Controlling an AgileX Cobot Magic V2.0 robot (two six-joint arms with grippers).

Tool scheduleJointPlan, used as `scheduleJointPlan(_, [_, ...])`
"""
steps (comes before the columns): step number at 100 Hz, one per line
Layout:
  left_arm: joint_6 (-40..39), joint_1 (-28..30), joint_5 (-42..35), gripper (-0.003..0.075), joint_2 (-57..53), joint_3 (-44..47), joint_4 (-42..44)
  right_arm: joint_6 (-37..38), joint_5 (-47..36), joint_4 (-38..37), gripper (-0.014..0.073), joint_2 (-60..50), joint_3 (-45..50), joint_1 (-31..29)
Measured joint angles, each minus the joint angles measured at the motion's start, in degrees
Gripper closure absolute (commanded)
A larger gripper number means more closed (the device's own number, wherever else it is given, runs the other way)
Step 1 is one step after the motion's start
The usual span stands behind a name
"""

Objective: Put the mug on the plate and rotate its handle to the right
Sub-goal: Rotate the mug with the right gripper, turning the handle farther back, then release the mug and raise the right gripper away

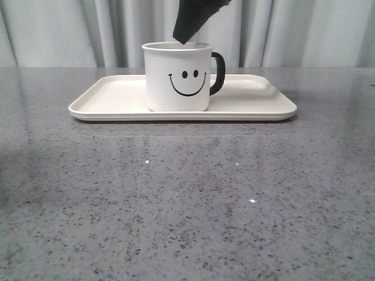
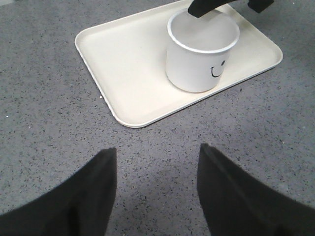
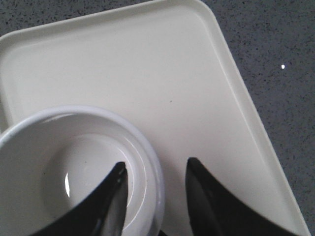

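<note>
Front view: mug (image 1: 177, 76) upright on plate (image 1: 117, 96).

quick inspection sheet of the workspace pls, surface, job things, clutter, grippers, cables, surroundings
surface: grey speckled table, glossy
job's things: mug upright on plate, smiley toward the camera, handle to the right
clutter: nothing seen
grippers: right gripper open, one finger inside the mug's rim, one outside; left gripper open over bare table, holding nothing
cables: nothing seen
surroundings: pale curtain behind the table
</note>
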Motion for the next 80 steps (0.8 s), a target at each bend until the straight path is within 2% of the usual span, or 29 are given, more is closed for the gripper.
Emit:
scheduleJointPlan(13, [0.0,0.0,0.0,0.0351,0.0,0.0,0.0,0.3,0.0,0.0,0.0288,-0.1,0.0,0.0])
scheduleJointPlan(28, [0.0,0.0,-0.5,0.0351,0.0,0.0,0.0,3.9,0.6,0.1,0.0307,-2.1,0.0,-0.4])
scheduleJointPlan(40, [0.0,0.0,-1.2,0.0351,0.0,0.0,0.0,7.6,2.2,0.8,0.0419,-4.2,0.0,-1.5])
scheduleJointPlan(59, [0.0,0.0,-2.4,0.0351,0.0,0.0,0.0,11.8,7.4,2.6,0.0652,-7.1,0.0,-4.4])
scheduleJointPlan(64, [0.0,0.0,-2.6,0.0358,0.0,0.0,0.0,13.0,8.2,2.7,0.0661,-7.9,0.0,-4.8])
scheduleJointPlan(71, [0.0,0.0,-3.0,0.0399,0.0,0.1,0.0,15.2,8.7,3.0,0.0655,-9.0,0.0,-5.6])
scheduleJointPlan(80, [0.0,0.0,-3.9,0.0496,0.0,0.7,0.0,17.1,9.0,3.1,0.0655,-10.9,1.3,-6.2])
